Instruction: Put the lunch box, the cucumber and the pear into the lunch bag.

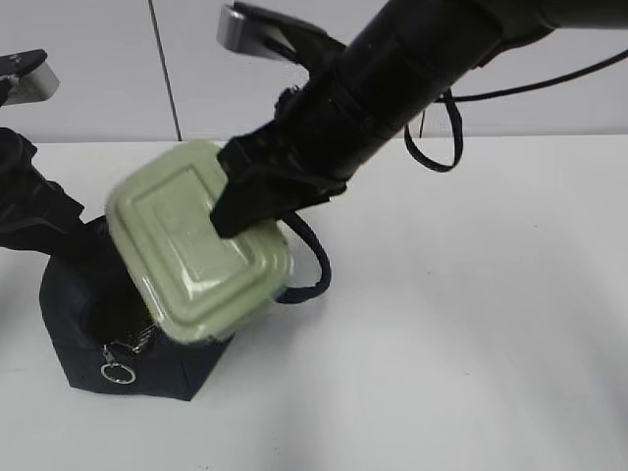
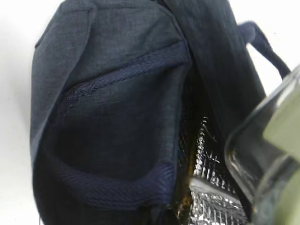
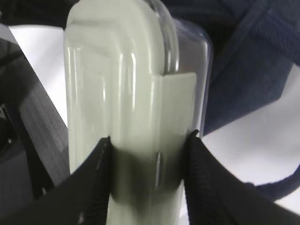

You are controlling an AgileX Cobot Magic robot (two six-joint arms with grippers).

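My right gripper [image 1: 231,211] is shut on the lunch box [image 1: 186,255], a clear glass container with a sage-green lid. It holds the box tilted just above the open mouth of the navy lunch bag [image 1: 69,304]. In the right wrist view the fingers [image 3: 96,173] clamp the box [image 3: 117,93] across lid and base. My left gripper [image 1: 67,228] holds the bag's rim at the far left. The left wrist view shows bag fabric [image 2: 117,117], silver lining [image 2: 211,197] and the glass box [image 2: 272,140] at the right edge. The cucumber and pear are out of view.
The bag stands at the front left of the white table [image 1: 471,324], with its ring pull [image 1: 118,373] at the front and its loop handle [image 1: 316,275] lying to the right. A black cable [image 1: 432,147] hangs from the right arm.
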